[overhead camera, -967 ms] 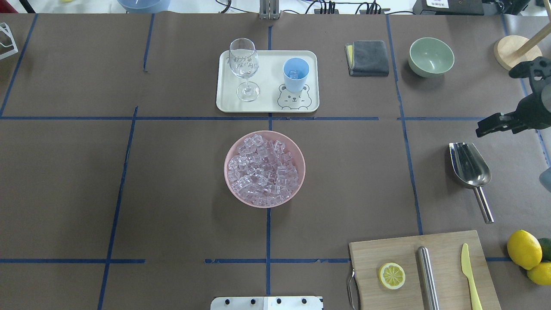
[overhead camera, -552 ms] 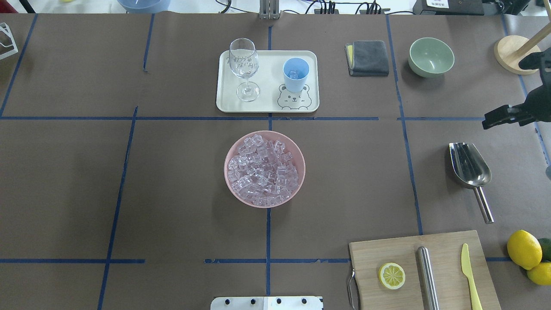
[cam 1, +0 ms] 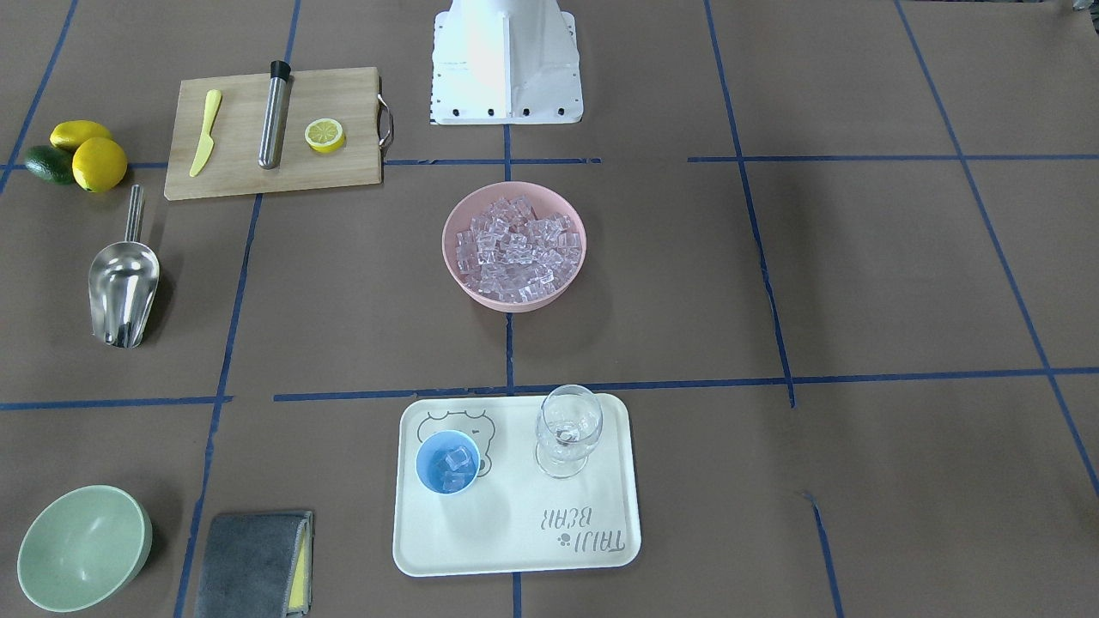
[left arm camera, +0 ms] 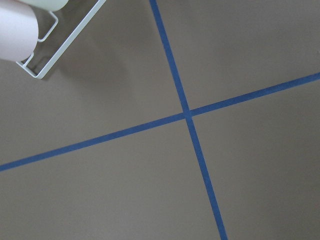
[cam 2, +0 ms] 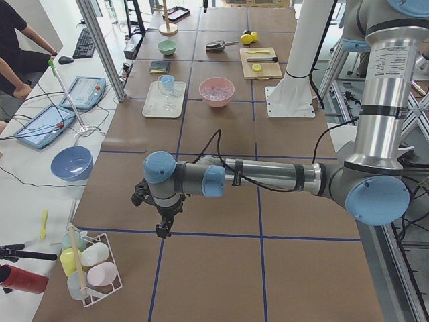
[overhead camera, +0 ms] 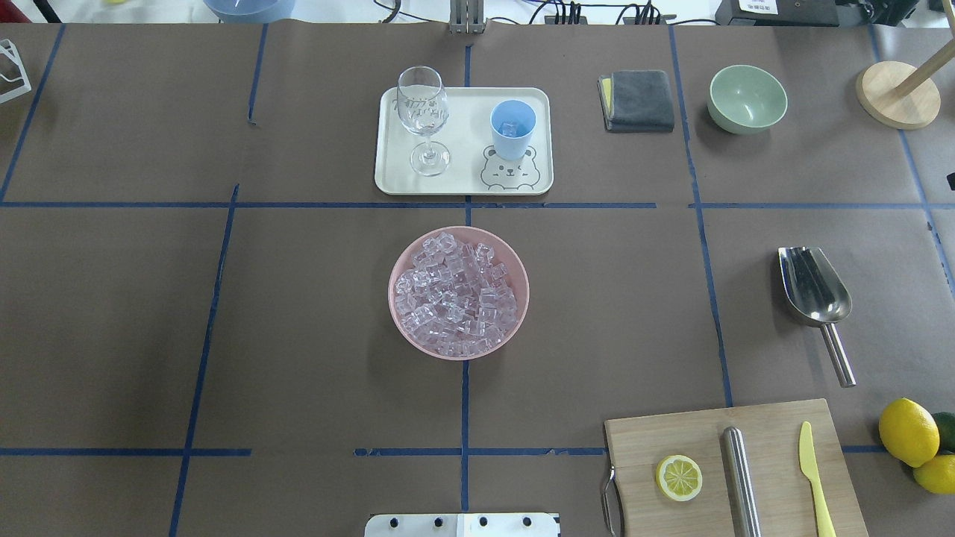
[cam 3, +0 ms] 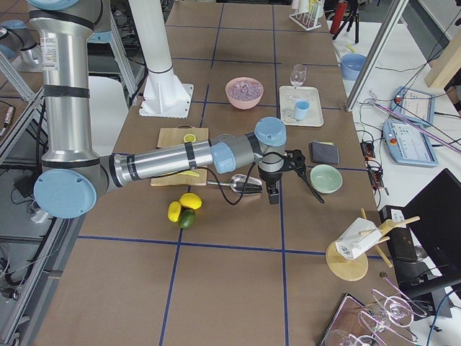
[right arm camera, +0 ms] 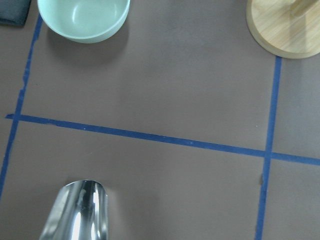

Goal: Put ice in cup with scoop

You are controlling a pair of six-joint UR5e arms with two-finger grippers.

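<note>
Right jaws showed only in the side view, but they were released. They pointed down just beside the scoop (overhead camera: 813, 287), which lay flat on the surface (overhead camera: 298, 298) with nothing gripping it. Green bowl (right arm camera: 82, 17) sat near those jaws. Cup (overhead camera: 512, 145) stood well apart from both jaws on the tray (overhead camera: 466, 142), a few cubes inside. Most ice (overhead camera: 456, 294) filled the pink bowl (overhead camera: 392, 294). Left jaws were also released; they hung over a tape cross (left arm camera: 187, 115) near a wire rack (left arm camera: 55, 40).
</note>
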